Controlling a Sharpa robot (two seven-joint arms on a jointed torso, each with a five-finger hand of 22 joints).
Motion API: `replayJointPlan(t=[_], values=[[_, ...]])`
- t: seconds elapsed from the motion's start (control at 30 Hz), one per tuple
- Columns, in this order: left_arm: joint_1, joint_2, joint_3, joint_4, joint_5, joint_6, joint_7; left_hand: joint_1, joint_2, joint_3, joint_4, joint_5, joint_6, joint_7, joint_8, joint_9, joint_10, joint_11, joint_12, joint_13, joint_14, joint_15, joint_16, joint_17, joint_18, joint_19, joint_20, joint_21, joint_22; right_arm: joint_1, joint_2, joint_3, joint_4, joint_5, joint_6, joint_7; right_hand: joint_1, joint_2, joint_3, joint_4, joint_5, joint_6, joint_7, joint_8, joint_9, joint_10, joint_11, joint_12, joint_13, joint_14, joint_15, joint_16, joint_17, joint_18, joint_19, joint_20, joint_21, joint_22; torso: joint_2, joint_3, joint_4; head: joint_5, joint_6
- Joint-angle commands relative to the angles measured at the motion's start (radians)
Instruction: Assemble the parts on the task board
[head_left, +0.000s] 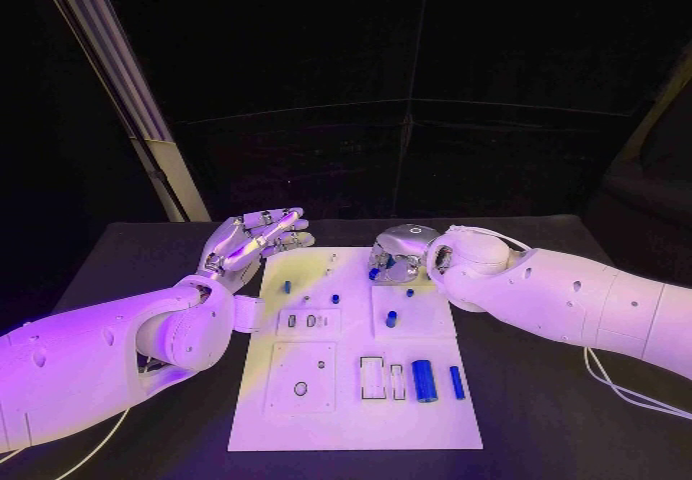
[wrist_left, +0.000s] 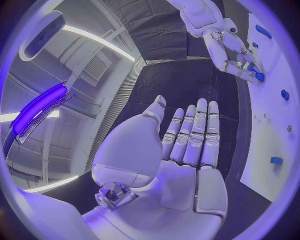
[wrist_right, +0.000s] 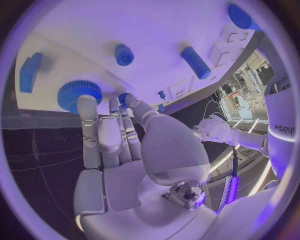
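Observation:
The white task board lies in the middle of the black table. My right hand hangs over its far end, fingers pointing down. In the right wrist view, that right hand pinches a small blue toothed gear between thumb and finger, and another fingertip touches a larger blue gear on the board. My left hand hovers beside the board's far left corner, flat and holding nothing; the left wrist view shows this left hand with straight fingers.
Near the board's front right lie a thick blue cylinder and a thinner blue rod. A small blue peg stands mid-board. A blue block sits near the large gear. Black table surrounds the board.

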Motion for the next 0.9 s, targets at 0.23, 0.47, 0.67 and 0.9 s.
replayJointPlan(t=[0.23,0.47,0.67,0.9], values=[[0.002,-0.001,0.001,0.001,0.004,-0.003,0.008,0.007,0.016,0.007,-0.014,0.004,0.003,0.04,-0.006,-0.001,0.003,0.002,-0.006,-0.001,0.006,0.001,-0.01,-0.003,0.005,0.011,0.001,-0.007,-0.003,0.018,0.019,0.001,0.0,0.067,-0.163,-0.051,-0.019,-0.024,0.032,0.039,0.028,0.014,-0.001,0.0,0.001,0.012,0.0,0.002,0.001,0.021,-0.01,0.019,0.017,-0.014,0.012,-0.003,0.016,0.017,0.002,-0.0003,0.0039,-0.003,0.005],[0.002,0.0,0.001,0.002,0.016,-0.004,0.005,0.015,0.022,0.016,-0.022,0.004,0.005,0.039,-0.008,-0.001,0.004,0.002,-0.009,-0.001,0.008,0.001,-0.012,-0.005,0.005,0.014,0.001,-0.01,-0.006,0.026,0.061,0.001,-0.042,0.081,-0.192,-0.065,-0.019,-0.033,0.044,0.048,0.027,0.017,-0.001,0.0,0.001,0.014,0.0,0.001,0.001,0.021,-0.01,0.025,0.024,-0.015,0.013,-0.003,0.02,0.02,0.006,-0.0019,0.0083,-0.003,0.007],[0.005,-0.005,0.001,0.011,0.019,-0.005,0.004,0.018,0.024,0.021,-0.026,0.004,0.005,0.039,-0.009,-0.001,0.005,0.001,-0.01,-0.001,0.009,0.001,-0.014,-0.006,0.005,0.015,0.0,-0.011,-0.007,0.038,0.097,0.001,-0.075,0.086,-0.178,-0.065,-0.019,-0.034,0.049,0.053,0.026,0.017,-0.001,-0.001,0.001,0.014,0.0,0.0,0.001,0.021,-0.01,0.027,0.024,-0.015,0.013,-0.003,0.021,0.022,0.015,-0.0049,0.0155,-0.009,0.011],[0.008,-0.006,0.001,0.016,0.019,-0.005,0.005,0.019,0.025,0.023,-0.028,0.004,0.005,0.039,-0.01,-0.001,0.005,0.001,-0.011,-0.001,0.01,0.001,-0.014,-0.006,0.005,0.016,0.0,-0.012,-0.008,0.044,0.127,0.001,-0.1,0.082,-0.138,-0.081,-0.019,-0.039,0.054,0.058,0.024,0.018,-0.002,-0.001,0.001,0.014,0.0,0.0,0.001,0.021,-0.01,0.03,0.028,-0.015,0.014,-0.003,0.023,0.023,0.021,-0.008,0.0207,-0.014,0.016]])
